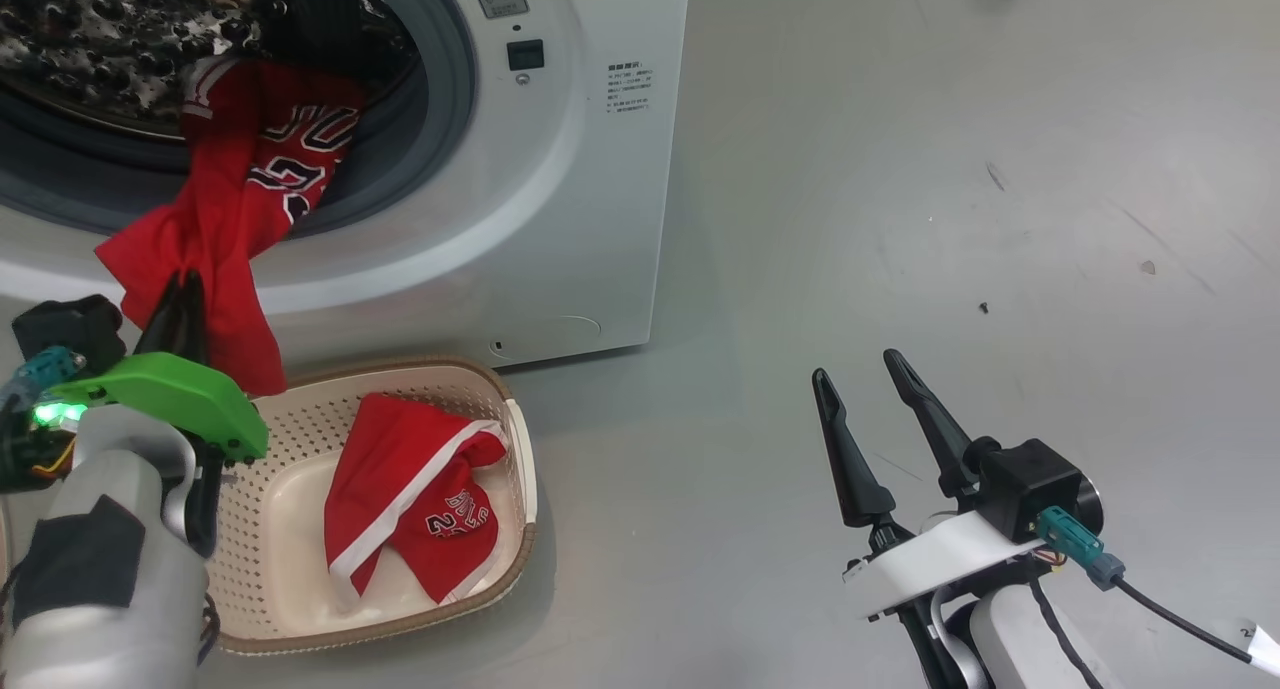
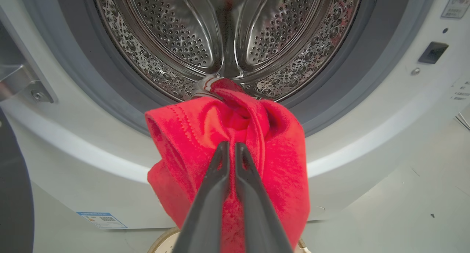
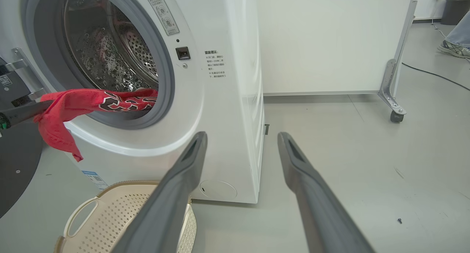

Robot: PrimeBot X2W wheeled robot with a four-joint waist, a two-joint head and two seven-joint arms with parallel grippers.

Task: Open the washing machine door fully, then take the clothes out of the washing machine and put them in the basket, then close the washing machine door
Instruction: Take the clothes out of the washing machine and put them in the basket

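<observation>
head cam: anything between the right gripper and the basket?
No. In the head view, bare grey floor runs from the basket across to the right gripper, whose fingers stand open.

Left tool (image 1: 185,287), green wrist cover (image 1: 170,394)

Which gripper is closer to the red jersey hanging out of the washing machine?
Left. The left gripper is shut on the jersey at the washing machine mouth; the right gripper is open above the floor, well off to the right.
</observation>
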